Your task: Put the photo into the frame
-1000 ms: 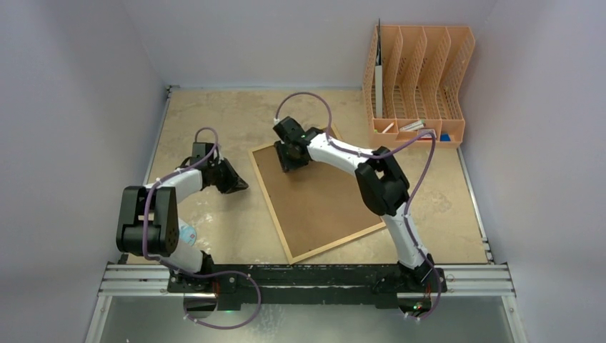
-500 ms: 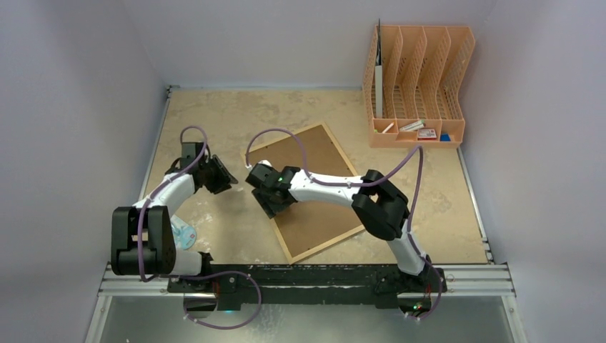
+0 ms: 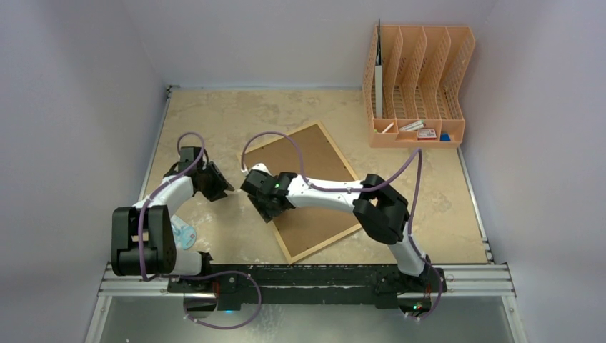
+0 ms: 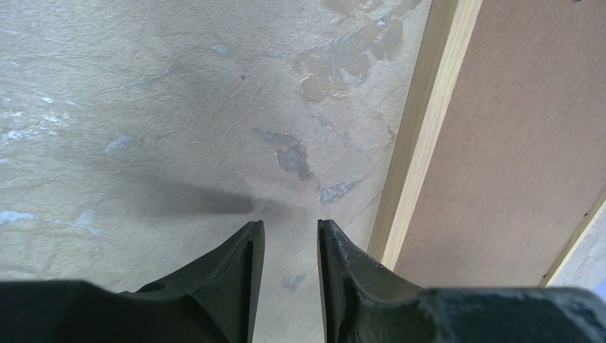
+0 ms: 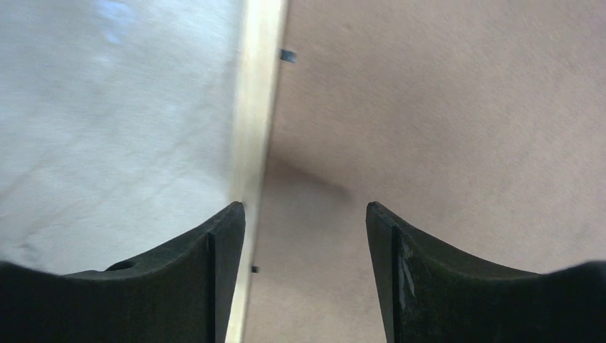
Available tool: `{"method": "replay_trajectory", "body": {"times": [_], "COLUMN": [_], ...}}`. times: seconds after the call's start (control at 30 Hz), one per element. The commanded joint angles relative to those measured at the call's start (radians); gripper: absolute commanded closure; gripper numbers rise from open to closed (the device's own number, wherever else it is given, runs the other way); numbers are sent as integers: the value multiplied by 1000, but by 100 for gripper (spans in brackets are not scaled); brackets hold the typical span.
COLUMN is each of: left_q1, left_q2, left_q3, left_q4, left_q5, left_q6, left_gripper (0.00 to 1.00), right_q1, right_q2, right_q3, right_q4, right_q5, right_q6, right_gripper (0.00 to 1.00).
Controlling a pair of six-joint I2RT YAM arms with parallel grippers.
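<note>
The frame (image 3: pixel 325 153) lay back-up and askew on the table (image 3: pixel 214 121), brown fibreboard showing, its left long edge turned toward both arms. The photo was not visible in any view, so whether it already sat behind the board could not be told. The step in hand looked like work on that left edge, either to lift or turn the frame or to get at its backing. The right gripper (image 3: pixel 266 211) hung low over the edge, its jaws wide apart and holding nothing. In its wrist view one finger was over the light-wood border and the other over the board (image 5: pixel 443 128), with a small dark tab (image 5: pixel 287 55) beyond them on the border's inner side. The left gripper (image 3: pixel 223 191) was just left of the frame over bare table, its jaws parted a little and empty, with the border (image 4: pixel 414 143) just to its right. The next move probably called for one gripper to come down squarely on the thin border, since a grip placed off it would slide across the board.
</note>
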Motion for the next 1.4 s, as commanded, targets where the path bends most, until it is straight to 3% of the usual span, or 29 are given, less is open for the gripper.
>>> {"method": "replay_trajectory", "body": {"times": [0.0,0.3,0.53,0.83,1.0,1.17,1.37], "left_q1": [16,19,19,19,20,20,19], "left_q2": [-34,-31,-15,6,15,24,43], "left_q3": [3,16,14,15,15,4,-4], "left_q4": [-9,-22,-17,-7,2,65,156], "left_q5": [-26,-24,-12,-2,9,111,251], "left_q6": [1,2,-1,-4,-3,9,22], "left_gripper": [64,51,50,49,49,45,39], "right_q1": [26,38,40,40,39,40,39], "right_q2": [-64,5,71,107,122,109,35], "right_q3": [48,82,108,97,93,86,100], "right_q4": [110,97,14,-10,-12,-7,41], "right_q5": [-89,-125,-45,-38,-41,-32,-56], "right_q6": [-12,-46,-15,9,16,31,13], "right_gripper": [33,37,47,47,61,83,92]}}
